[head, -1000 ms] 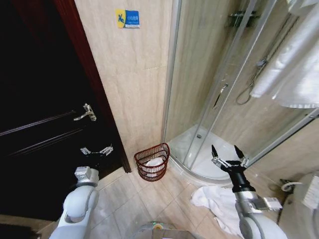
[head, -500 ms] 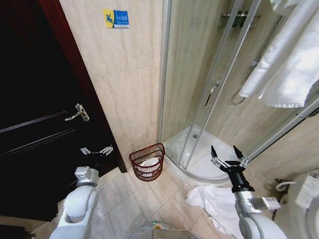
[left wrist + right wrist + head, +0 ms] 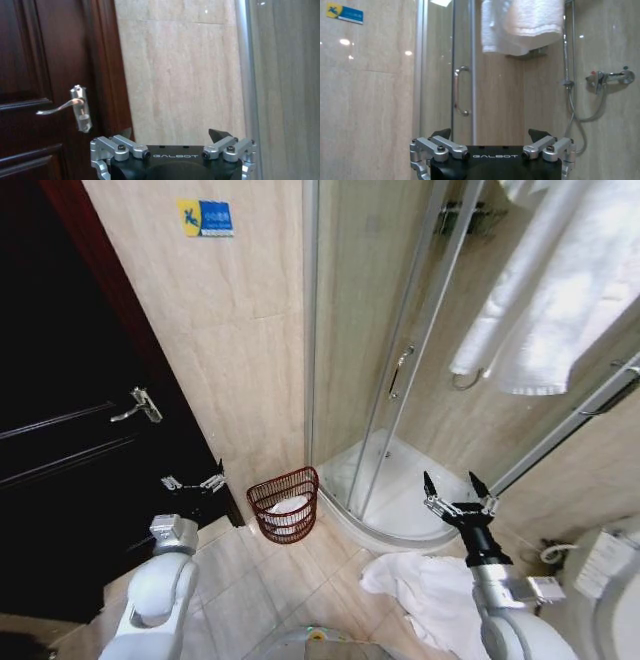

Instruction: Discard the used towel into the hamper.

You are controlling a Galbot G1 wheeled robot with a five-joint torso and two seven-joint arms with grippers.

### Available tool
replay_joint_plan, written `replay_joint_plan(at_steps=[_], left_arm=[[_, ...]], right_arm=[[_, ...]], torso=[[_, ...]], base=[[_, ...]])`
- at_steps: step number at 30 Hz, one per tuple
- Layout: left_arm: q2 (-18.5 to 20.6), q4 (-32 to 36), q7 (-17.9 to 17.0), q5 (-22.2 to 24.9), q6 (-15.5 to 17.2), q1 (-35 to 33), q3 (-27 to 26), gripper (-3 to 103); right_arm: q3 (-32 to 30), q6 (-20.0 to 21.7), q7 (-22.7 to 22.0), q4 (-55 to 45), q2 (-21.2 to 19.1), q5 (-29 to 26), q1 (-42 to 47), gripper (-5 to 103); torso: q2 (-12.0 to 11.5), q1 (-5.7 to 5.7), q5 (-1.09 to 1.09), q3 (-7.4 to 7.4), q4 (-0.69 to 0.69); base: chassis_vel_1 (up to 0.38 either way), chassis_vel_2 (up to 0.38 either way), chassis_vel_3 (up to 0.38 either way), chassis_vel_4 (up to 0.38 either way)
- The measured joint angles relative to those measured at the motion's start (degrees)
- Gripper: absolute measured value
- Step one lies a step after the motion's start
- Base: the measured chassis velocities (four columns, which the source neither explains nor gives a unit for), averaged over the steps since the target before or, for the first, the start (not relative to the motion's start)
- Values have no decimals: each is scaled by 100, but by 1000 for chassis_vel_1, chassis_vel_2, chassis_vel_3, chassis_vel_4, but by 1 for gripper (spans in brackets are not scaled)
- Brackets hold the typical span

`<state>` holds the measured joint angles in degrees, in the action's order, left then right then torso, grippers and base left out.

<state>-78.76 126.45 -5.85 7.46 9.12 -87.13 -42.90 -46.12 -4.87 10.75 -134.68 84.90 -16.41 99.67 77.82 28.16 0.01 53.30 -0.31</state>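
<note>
I hold my left claw [image 3: 192,482] raised in front of the dark wooden door [image 3: 60,430], its fingers spread apart and carrying nothing. My right claw [image 3: 458,492] is raised on the other side, in front of the curved glass shower enclosure [image 3: 390,360], fingers likewise spread and empty.

The used towel, a crumpled white cloth [image 3: 420,590], lies on the beige tiled floor [image 3: 250,590] just beside the shower tray, near the base of my right arm. The hamper, a small round dark red-brown basket of thin vertical bars [image 3: 283,504], stands against the beige tiled wall [image 3: 240,360] between the door and the shower, well apart from the towel. Something white already lies inside it. A second white towel [image 3: 540,300] hangs on a rail above; I judge it is not the one to discard.

Assessment: no grasp has begun. Risks noted:
- The towel sprawls wide; a pinch at one edge may leave cloth trailing, which could snag or drag.
- The hamper looks light and narrow-based; a nudge from an arm or the trailing cloth could tip it.
- The shower glass stands close to my right claw; a wide swing could strike it.
</note>
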Motion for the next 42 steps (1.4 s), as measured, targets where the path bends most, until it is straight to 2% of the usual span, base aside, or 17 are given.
replay_joint_plan(at_steps=[22,42], left_arm=[[0,0,0,0,0,0,0,100],[0,0,0,0,0,0,-1,100]], right_arm=[[-19,-87,-16,45,-5,-24,24,100],[-37,-79,-5,6,-4,-43,47,100]], torso=[[0,0,0,0,1],[0,0,-1,0,0]], base=[[-101,-106,99,105],[-28,-35,31,30]])
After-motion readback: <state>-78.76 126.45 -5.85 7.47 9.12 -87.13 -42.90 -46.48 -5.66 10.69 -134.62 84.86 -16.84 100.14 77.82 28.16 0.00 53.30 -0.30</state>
